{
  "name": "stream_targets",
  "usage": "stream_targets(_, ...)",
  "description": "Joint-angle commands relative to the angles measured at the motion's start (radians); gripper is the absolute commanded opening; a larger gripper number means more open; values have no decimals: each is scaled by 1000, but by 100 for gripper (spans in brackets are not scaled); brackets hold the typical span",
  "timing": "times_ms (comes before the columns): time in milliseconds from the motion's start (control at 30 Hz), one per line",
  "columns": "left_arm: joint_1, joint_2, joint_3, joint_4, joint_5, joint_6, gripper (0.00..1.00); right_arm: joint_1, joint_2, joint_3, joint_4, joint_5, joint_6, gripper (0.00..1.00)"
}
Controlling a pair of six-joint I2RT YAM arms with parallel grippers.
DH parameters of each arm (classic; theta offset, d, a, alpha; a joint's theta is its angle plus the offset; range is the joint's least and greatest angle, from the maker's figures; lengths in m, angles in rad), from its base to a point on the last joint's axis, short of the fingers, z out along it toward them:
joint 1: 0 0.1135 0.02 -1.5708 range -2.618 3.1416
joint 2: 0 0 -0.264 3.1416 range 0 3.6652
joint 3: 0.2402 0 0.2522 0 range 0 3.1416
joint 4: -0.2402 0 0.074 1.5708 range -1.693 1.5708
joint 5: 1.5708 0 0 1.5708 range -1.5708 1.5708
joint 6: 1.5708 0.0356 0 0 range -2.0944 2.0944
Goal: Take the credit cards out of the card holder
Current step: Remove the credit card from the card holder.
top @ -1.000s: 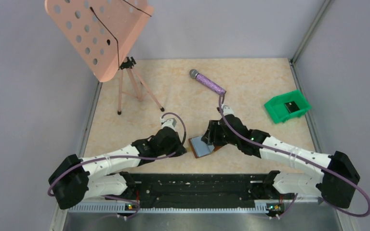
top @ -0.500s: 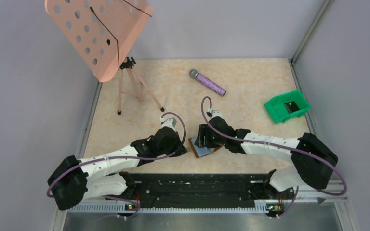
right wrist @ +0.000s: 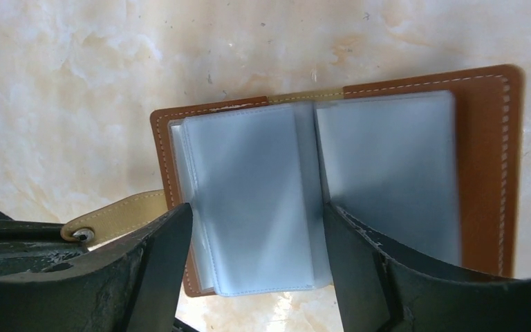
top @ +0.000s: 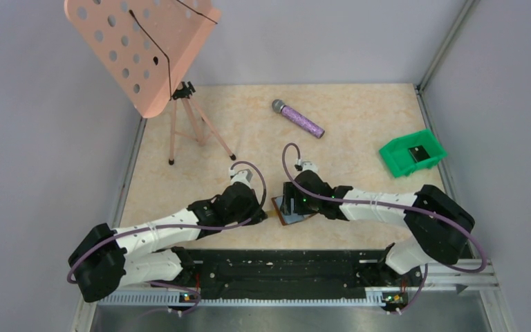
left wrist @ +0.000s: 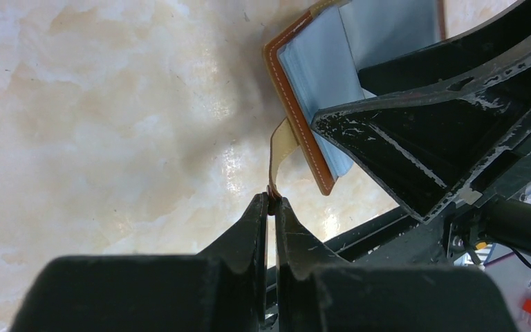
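while the card holder (right wrist: 484,173) lies open on the desk (right wrist: 76,83): opening looks done
left tool (left wrist: 271,200): clamped on its strap (left wrist: 281,145)
right tool (right wrist: 254,211): apart, astride one sleeve (right wrist: 249,159)
left for you: pulling every card out

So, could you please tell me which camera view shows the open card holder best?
The right wrist view: the card holder lies open, nearly whole, both grey-blue panels facing the camera. The left wrist view shows one edge and its strap pinched in the left pincer. From the top, the right arm covers most of it.
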Motion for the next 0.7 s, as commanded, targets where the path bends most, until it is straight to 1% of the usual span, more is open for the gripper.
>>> stream_targets(0, 5, -9, 17, 17, -24, 19, 0, 10, 27, -8, 9, 27, -34, 71)
stream_targets(167, 5, -21, 8, 15, -25, 15, 0, 38, 27, 13, -49, 110, -37, 72)
stream_targets(400, 5, -33, -5, 11, -31, 14, 0, 52, 1, 5, -65, 140, -6, 63)
stream_targets(567, 5, -37, -8, 2, -42, 20, 0, 51, -52, -15, -74, 154, 12, 63)
stream_targets(667, 5, -38, -8, 3, -43, 18, 0, 51, -75, -20, -85, 159, 14, 64)
